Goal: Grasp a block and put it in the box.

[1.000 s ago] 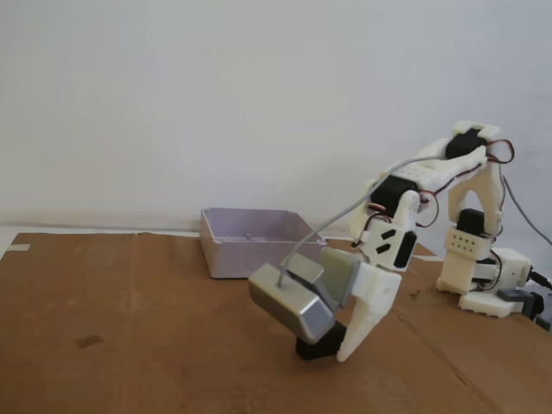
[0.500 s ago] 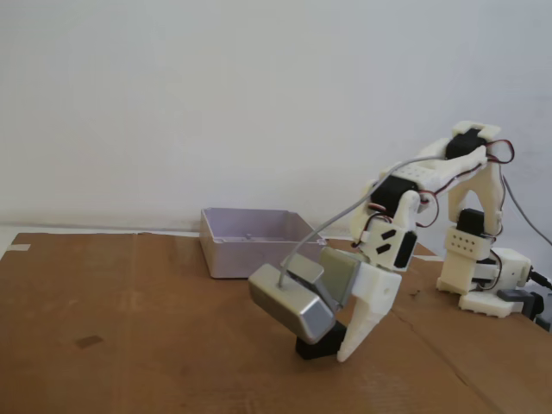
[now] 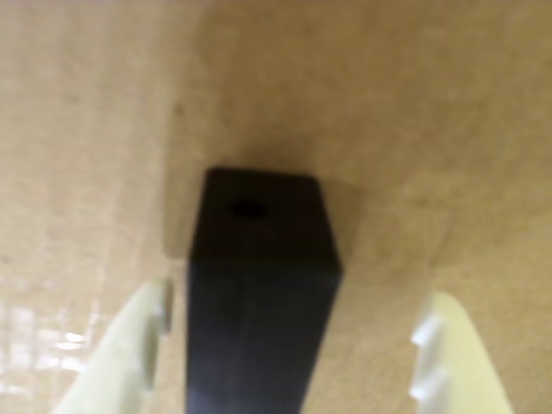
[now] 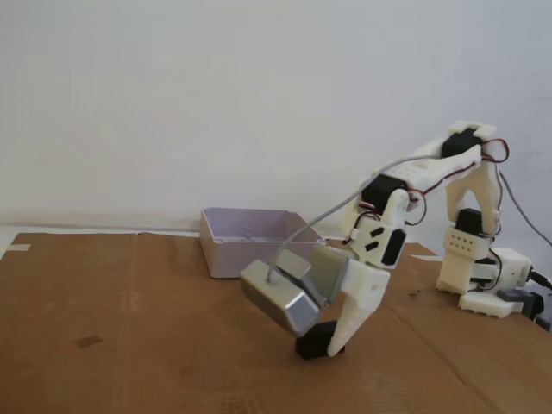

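Block [image 3: 259, 276] matte black; box [image 4: 250, 239] pale lavender-grey; pincer [image 3: 293, 345] – cream-white; cardboard surface [image 4: 129, 328] – brown.

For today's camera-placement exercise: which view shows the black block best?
The wrist view: the block fills the centre, its top hole visible, between the open gripper fingers. The fixed view shows only a small dark part of the block, mostly hidden behind the gripper.

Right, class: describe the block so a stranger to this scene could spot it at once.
Start at the white arm on the cardboard-covered table and follow it down to the gripper. The block sits on the cardboard between the fingers: small, matte black, unlike the silver camera housing above it.
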Controlling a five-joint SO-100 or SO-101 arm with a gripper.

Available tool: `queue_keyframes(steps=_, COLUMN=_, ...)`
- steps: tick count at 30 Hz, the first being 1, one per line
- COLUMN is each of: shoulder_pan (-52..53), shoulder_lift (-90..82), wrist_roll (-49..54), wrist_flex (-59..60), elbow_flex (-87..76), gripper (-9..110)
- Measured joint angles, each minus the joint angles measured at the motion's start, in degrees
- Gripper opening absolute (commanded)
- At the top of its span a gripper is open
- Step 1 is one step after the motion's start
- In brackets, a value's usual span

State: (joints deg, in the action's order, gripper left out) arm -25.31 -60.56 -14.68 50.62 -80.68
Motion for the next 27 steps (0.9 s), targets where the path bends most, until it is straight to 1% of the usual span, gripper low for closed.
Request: queue_keyframes(steps=27, shoulder_pan=0.00, shoulder_lift=0.88, wrist_roll=0.00, wrist_flex=-0.26, elbow_flex=-1.85, gripper=33)
